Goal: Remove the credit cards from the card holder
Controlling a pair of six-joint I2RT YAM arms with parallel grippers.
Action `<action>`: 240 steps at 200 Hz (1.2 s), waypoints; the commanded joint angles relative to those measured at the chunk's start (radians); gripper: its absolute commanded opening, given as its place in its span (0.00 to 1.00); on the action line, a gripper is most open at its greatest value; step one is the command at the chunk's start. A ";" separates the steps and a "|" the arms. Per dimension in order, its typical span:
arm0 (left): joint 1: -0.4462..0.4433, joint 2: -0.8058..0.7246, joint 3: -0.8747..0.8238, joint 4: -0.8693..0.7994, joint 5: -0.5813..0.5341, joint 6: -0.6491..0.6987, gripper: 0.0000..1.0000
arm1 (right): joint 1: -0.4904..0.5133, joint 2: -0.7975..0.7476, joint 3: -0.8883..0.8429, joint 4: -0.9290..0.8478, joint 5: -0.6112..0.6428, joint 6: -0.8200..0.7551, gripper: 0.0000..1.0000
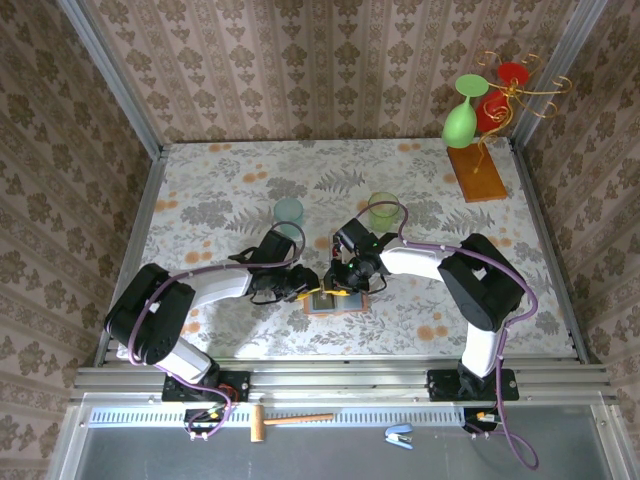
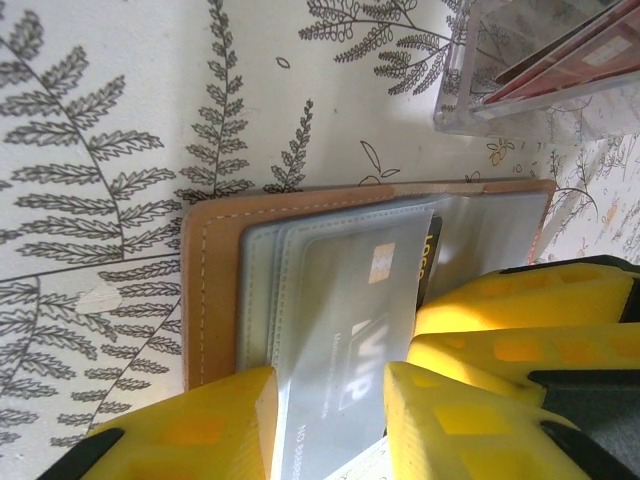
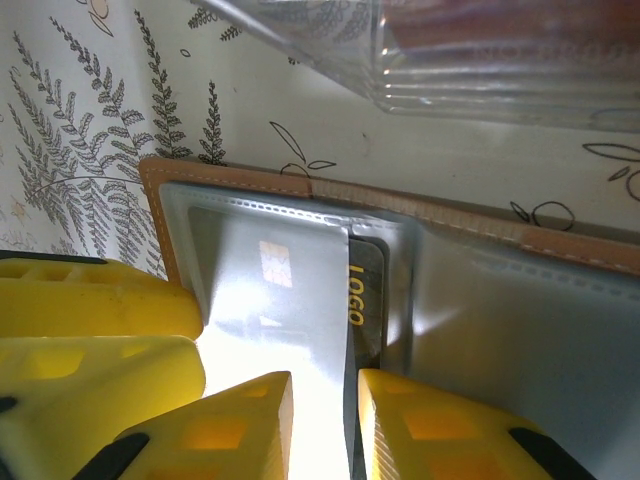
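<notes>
"VIP" on a grey card and "LOGO" on a dark card are being shown in the card holder, beside a clear box. The left gripper and right gripper are being set narrow-jawed over them; any grip cannot be told.

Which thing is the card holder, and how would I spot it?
Start at the flowery table, then look near its front edge, where the two arms meet. The card holder lies open there: flat tan leather with stitched edges and clear grey pockets, unlike the round green cup behind it.
</notes>
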 commanded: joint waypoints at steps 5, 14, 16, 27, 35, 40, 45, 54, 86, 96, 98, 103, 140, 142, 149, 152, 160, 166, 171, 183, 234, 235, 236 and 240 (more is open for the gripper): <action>0.010 -0.007 -0.023 -0.021 -0.018 0.019 0.35 | -0.005 0.009 0.023 -0.045 0.023 -0.013 0.25; 0.011 -0.007 -0.029 -0.017 -0.018 0.019 0.36 | -0.005 0.006 0.024 -0.050 0.026 -0.015 0.25; 0.010 -0.006 -0.029 -0.017 -0.018 0.018 0.36 | -0.005 0.006 0.025 -0.052 0.027 -0.015 0.25; 0.011 -0.004 -0.033 -0.016 -0.018 0.018 0.36 | -0.006 0.002 0.026 -0.059 0.033 -0.018 0.25; 0.013 -0.002 -0.036 -0.015 -0.018 0.019 0.36 | -0.006 -0.001 0.027 -0.065 0.038 -0.021 0.25; 0.014 -0.002 -0.038 -0.014 -0.018 0.021 0.36 | -0.006 -0.003 0.028 -0.069 0.041 -0.022 0.25; 0.014 -0.002 -0.040 -0.014 -0.017 0.021 0.36 | -0.006 -0.005 0.029 -0.071 0.044 -0.025 0.25; 0.015 0.000 -0.043 -0.013 -0.018 0.020 0.36 | -0.008 -0.006 0.028 -0.075 0.046 -0.028 0.25; 0.015 0.001 -0.049 -0.005 -0.015 0.019 0.36 | -0.011 -0.011 0.028 -0.081 0.049 -0.032 0.25; 0.016 0.001 -0.048 -0.005 -0.013 0.019 0.36 | -0.013 -0.010 0.028 -0.082 0.051 -0.032 0.25; 0.017 0.001 -0.047 -0.005 -0.013 0.019 0.36 | -0.013 -0.011 0.030 -0.083 0.051 -0.032 0.25; 0.016 0.001 -0.047 -0.006 -0.013 0.021 0.36 | -0.013 -0.013 0.029 -0.083 0.051 -0.032 0.25; 0.018 -0.014 -0.028 -0.025 -0.010 0.024 0.36 | -0.015 -0.032 0.031 -0.087 0.051 -0.032 0.25; 0.018 -0.015 -0.028 -0.025 -0.011 0.024 0.37 | -0.015 -0.034 0.031 -0.087 0.050 -0.033 0.25; 0.018 -0.023 -0.021 -0.032 -0.009 0.028 0.37 | -0.013 -0.040 0.029 -0.083 0.046 -0.032 0.25; 0.018 -0.026 -0.017 -0.037 -0.009 0.031 0.37 | -0.016 -0.043 0.030 -0.081 0.044 -0.031 0.25; 0.021 -0.039 -0.006 -0.056 -0.010 0.039 0.37 | -0.016 -0.048 0.026 -0.076 0.038 -0.029 0.25; 0.023 -0.047 0.003 -0.071 -0.013 0.044 0.37 | -0.016 -0.053 0.025 -0.072 0.036 -0.027 0.25; 0.025 -0.058 0.011 -0.086 -0.014 0.050 0.37 | -0.018 -0.056 0.024 -0.070 0.034 -0.027 0.25; 0.029 -0.078 0.027 -0.112 -0.020 0.060 0.37 | -0.019 -0.065 0.019 -0.067 0.034 -0.024 0.25; 0.013 -0.072 0.064 -0.113 0.010 0.062 0.31 | -0.038 -0.067 -0.014 -0.009 -0.003 0.003 0.25; 0.013 -0.071 0.064 -0.112 0.010 0.062 0.30 | -0.038 -0.067 -0.014 -0.009 -0.004 0.003 0.25; 0.012 -0.071 0.064 -0.112 0.010 0.062 0.30 | -0.038 -0.068 -0.015 -0.008 -0.004 0.004 0.25; 0.007 -0.068 0.066 -0.112 0.010 0.061 0.29 | -0.039 -0.067 -0.017 -0.005 -0.007 0.006 0.25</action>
